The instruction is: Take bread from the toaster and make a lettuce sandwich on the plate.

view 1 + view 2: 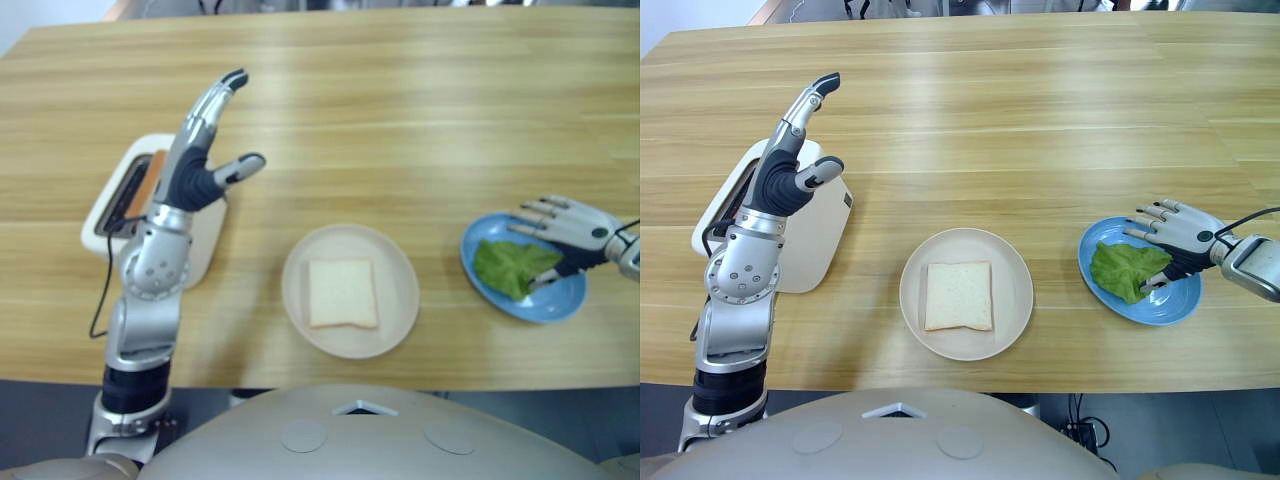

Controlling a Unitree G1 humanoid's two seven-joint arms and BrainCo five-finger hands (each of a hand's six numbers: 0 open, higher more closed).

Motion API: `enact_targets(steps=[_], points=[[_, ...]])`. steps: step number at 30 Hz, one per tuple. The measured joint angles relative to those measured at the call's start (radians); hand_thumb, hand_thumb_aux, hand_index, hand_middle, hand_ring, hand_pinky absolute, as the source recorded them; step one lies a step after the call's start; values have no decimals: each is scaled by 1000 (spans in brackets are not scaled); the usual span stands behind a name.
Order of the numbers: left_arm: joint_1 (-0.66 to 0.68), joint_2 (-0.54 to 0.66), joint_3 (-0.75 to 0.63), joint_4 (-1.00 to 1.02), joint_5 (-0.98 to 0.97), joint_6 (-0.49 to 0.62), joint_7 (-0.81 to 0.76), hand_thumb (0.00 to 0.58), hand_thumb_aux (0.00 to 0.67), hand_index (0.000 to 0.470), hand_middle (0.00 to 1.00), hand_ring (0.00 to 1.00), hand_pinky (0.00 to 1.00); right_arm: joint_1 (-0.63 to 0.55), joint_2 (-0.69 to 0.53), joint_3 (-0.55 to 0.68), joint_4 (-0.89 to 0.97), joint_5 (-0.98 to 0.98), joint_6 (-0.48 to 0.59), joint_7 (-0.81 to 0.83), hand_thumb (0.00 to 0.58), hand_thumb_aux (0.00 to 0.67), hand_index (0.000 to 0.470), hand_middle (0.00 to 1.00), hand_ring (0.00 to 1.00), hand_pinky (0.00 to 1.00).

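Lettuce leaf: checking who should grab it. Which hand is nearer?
Right. The right hand is right beside the lettuce leaf, over the blue plate; the left hand is raised above the toaster, far across the table.

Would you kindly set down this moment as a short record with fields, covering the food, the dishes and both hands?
Surface: light wooden table
Toaster: white toaster at the left, a browned slice in its slot
Centre dish: round beige plate holding one white bread slice, no lettuce yet
Right dish: round blue plate holding a green lettuce leaf
Left hand: raised above the toaster, fingers open, holding nothing
Right hand: over the blue plate at the leaf's right edge; grasp unclear
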Motion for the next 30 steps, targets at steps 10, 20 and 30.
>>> enact_targets(steps=[10, 20, 30], points=[[4, 1, 4, -9, -1, 6, -2, 0, 0, 0, 0, 0, 0, 12, -45, 87, 29, -29, -33, -94, 0, 0, 0, 0, 0, 0], [6, 1, 3, -14, -1, 14, -2, 0, 0, 0, 0, 0, 0, -8, 15, 93, 3, -23, -1, -87, 0, 0, 0, 0, 0, 0], [9, 6, 2, -14, -2, 13, -11, 0, 0, 0, 0, 0, 0, -21, 59, 127, 5, -29, 23, -79, 0, 0, 0, 0, 0, 0]])
